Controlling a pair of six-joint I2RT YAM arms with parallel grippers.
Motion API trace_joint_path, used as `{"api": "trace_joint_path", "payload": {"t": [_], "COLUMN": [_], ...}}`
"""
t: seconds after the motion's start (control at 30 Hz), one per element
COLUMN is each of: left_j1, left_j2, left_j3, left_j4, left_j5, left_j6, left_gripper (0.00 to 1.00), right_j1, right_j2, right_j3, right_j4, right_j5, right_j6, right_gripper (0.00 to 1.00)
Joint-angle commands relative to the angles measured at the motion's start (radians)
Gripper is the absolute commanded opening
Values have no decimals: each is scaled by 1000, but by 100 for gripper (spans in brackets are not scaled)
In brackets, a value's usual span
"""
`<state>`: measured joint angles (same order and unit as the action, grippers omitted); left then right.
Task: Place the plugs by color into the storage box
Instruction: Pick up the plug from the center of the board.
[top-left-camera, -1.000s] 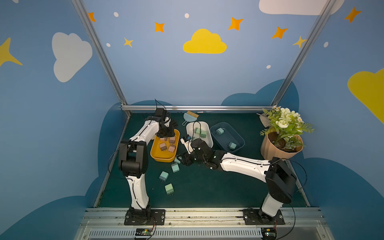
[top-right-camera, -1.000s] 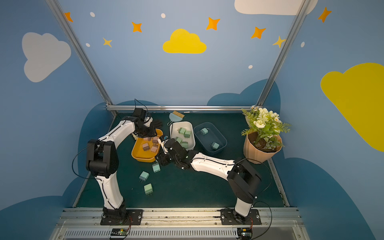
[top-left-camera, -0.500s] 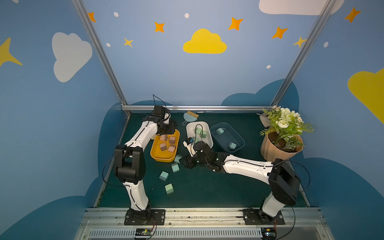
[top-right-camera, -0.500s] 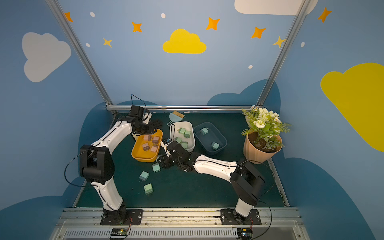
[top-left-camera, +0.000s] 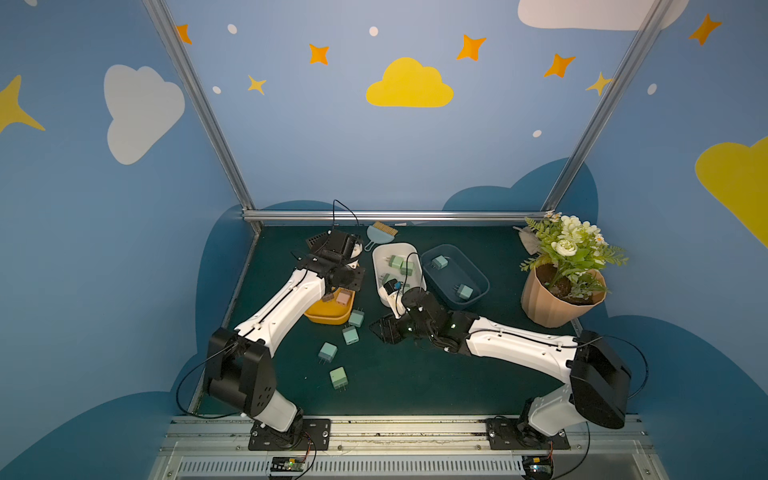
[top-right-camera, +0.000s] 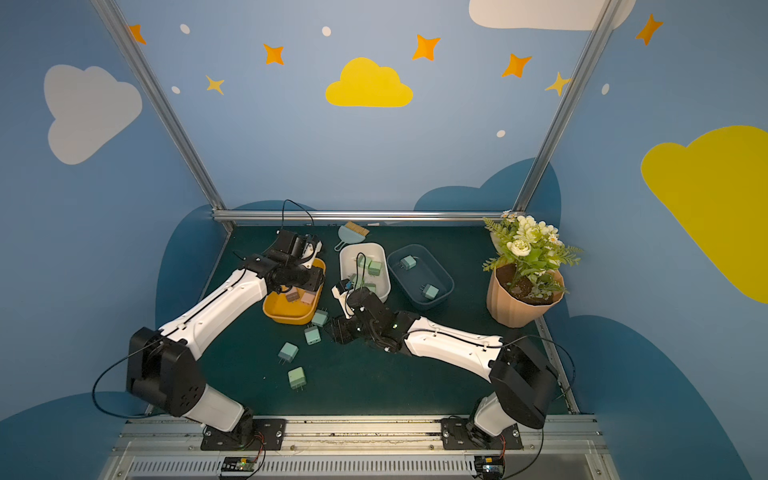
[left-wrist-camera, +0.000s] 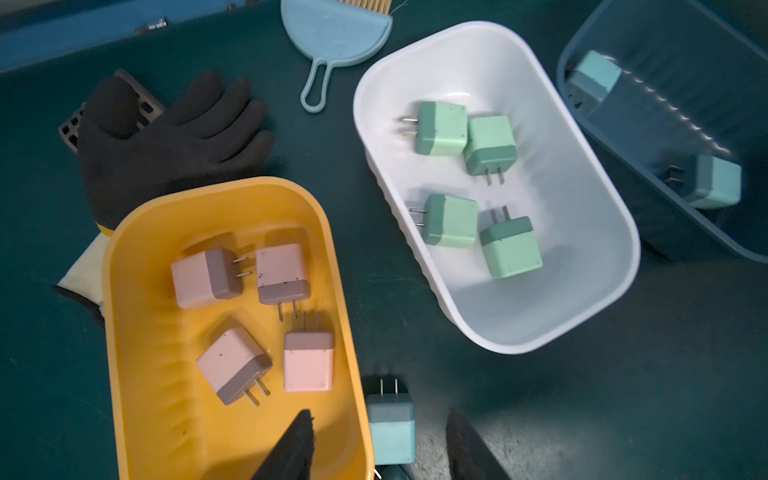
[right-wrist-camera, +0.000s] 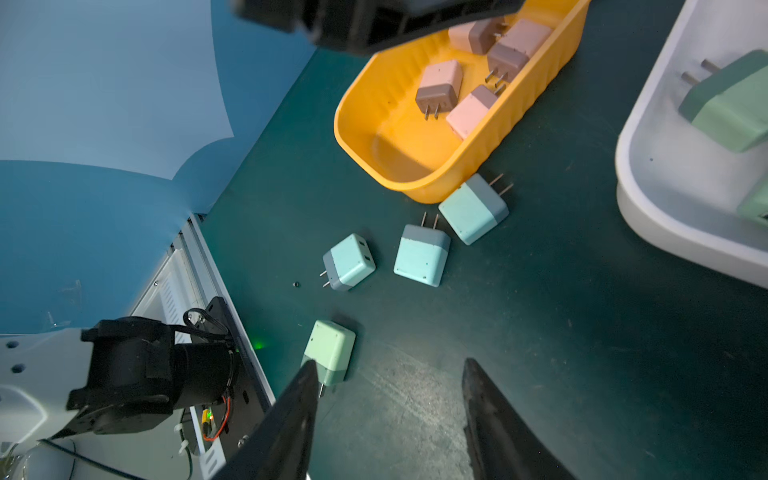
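Several pink plugs (left-wrist-camera: 307, 361) lie in the yellow storage box (left-wrist-camera: 112, 291). Several green ones (left-wrist-camera: 451, 220) lie in the white box (left-wrist-camera: 623, 232), and two blue ones (left-wrist-camera: 712, 180) in the dark blue box (left-wrist-camera: 648, 124). On the mat lie three loose blue plugs (right-wrist-camera: 473, 208) (right-wrist-camera: 422, 255) (right-wrist-camera: 349, 262) and a green one (right-wrist-camera: 330, 351). My left gripper (left-wrist-camera: 378, 413) hangs open and empty above the yellow box's near rim. My right gripper (right-wrist-camera: 390, 362) (top-left-camera: 382, 330) is open and empty well above the mat, to the right of the loose blue plugs.
A black glove (left-wrist-camera: 166, 137), a black grid piece (left-wrist-camera: 70, 124) and a light blue dustpan (left-wrist-camera: 332, 33) lie behind the boxes. A potted plant (top-left-camera: 561, 282) stands at the right. Blue walls close in the back and sides, and a metal rail (top-left-camera: 374, 432) runs along the front.
My left arm has drawn back and up from above the yellow box's far rim. My right gripper has narrowed slightly and eased away from the loose plugs.
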<state>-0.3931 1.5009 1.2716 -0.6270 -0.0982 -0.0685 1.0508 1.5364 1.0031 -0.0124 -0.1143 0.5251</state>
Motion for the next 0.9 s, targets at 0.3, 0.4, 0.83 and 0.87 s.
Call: {"api": "trace_joint_path", "payload": {"t": [0.3,0.4,0.83,0.87], "left_j1": [-16,-17,-12,-9], "left_j2": [-359,-437,-602,-604], "left_j3": [-268,-310,-480,-488], "left_j4": [-97,-117,-93,-81], "left_j5": [-40,-40,-86,-86], "left_j6": [-123,-140,-162,-165], "left_gripper": [53,53,57,57], "right_j1": [54,66,165,175], "right_j2": [105,141,290,302], "right_j3": [22,56,249,260], "right_j4": [-2,-11,-118,-124], "right_j5": [-42,-51,-35,-22], "right_j6": [-9,-37,-209,-223], "right_gripper": [56,56,56,56]}}
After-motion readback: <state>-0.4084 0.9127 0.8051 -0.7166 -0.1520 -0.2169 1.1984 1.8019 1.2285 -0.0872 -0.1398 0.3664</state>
